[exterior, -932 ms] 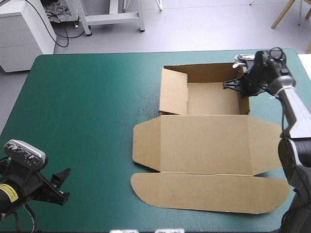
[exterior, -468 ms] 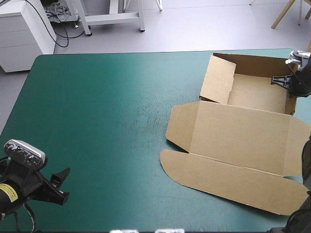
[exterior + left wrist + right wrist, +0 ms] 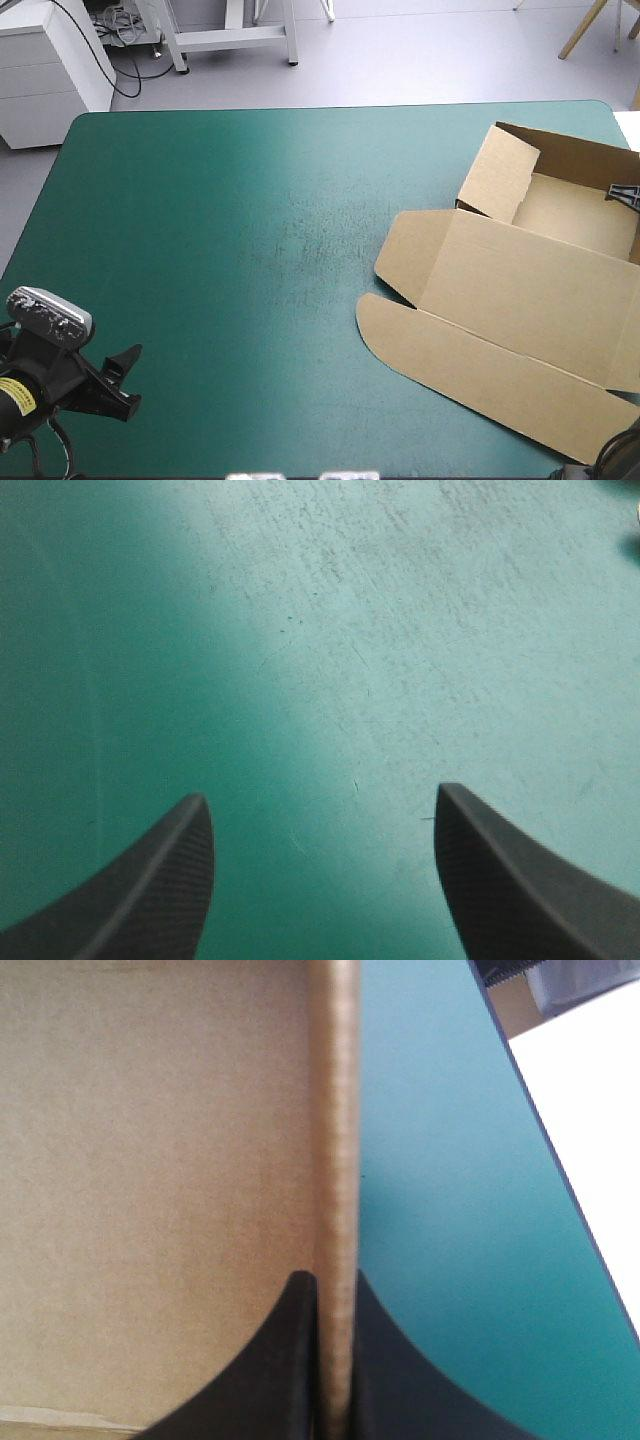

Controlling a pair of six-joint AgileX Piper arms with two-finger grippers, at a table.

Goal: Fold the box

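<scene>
The brown box (image 3: 530, 290) lies at the table's right side, turned a little askew. Its tray is at the far end with the back wall (image 3: 570, 150) and the left flap (image 3: 497, 175) raised, and the lid panels lie flat toward the near edge. My right gripper (image 3: 625, 192) is at the tray's right wall. In the right wrist view that gripper (image 3: 330, 1278) is shut on the upright wall edge (image 3: 333, 1110), with the tray floor (image 3: 150, 1160) beside it. My left gripper (image 3: 125, 375) stands open and raised at the near left corner, far from the box. Only cover shows between its fingers (image 3: 320, 795).
The table's right edge (image 3: 540, 1160) runs close beside the held wall, with a strip of teal-green cover (image 3: 440, 1220) between them. In the high view the box's right part runs out of the picture. The near lid flap (image 3: 480, 370) reaches toward the table's front right corner.
The box has slid to the right across the table and turned slightly, carried by my right gripper on its right wall. The left arm has stayed put.
</scene>
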